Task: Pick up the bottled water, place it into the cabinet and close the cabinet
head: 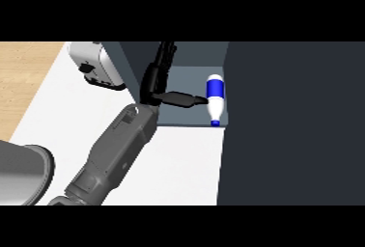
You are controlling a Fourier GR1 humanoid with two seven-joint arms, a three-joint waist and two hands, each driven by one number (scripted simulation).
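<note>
Blue-and-white bottled water (215, 99) lies inside the cabinet (192, 77), long axis running front-to-back, cap nearest me; my robot hand (178, 99), fingers extended, touches its left side.

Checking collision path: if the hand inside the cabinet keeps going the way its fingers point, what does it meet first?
The bottled water: the hand's fingertips already look to be at its side. Depth unclear.
</note>
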